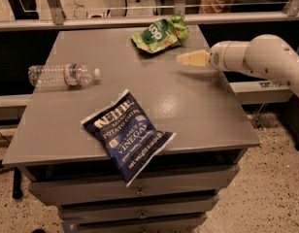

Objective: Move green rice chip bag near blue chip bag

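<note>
Water bottle point(63, 74) lies sideways at nine o'clock on the grey table point(203, 115). Drawers point(91, 192) sit at six o'clock.

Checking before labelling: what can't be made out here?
Camera view:
Right edge cuts off the arm behind the end effector, which is just right of the green rice chip bag.
Small print on the blue chip bag: too small.
Label on the water bottle: too small.
</note>
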Controlling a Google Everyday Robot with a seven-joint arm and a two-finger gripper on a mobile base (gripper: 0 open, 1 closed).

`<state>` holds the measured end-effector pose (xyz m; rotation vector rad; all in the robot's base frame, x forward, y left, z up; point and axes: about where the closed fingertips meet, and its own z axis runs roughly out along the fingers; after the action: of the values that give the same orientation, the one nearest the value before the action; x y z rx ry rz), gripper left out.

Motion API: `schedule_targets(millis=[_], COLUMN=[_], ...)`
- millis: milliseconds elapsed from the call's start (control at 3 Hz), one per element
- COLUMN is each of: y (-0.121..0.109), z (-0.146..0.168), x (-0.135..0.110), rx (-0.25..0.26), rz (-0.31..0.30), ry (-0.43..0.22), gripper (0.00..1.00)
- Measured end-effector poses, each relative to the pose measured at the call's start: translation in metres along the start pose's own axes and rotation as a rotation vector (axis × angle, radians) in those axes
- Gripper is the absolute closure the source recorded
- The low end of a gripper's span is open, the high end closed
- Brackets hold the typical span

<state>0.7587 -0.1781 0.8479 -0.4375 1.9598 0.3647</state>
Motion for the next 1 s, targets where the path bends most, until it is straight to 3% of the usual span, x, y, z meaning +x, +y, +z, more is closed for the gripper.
schedule_targets(millis=[333,667,1000], y=[-0.028,-0.043,-0.044], z=[0.017,0.029,0.043], x=[-0.019,-0.034,-0.048], rx=[0.056,0.069,0.031], rz=[0.043,0.042,0.030], ry=[-0.122,-0.212,-0.282], gripper=[0.00,0.00,0.00])
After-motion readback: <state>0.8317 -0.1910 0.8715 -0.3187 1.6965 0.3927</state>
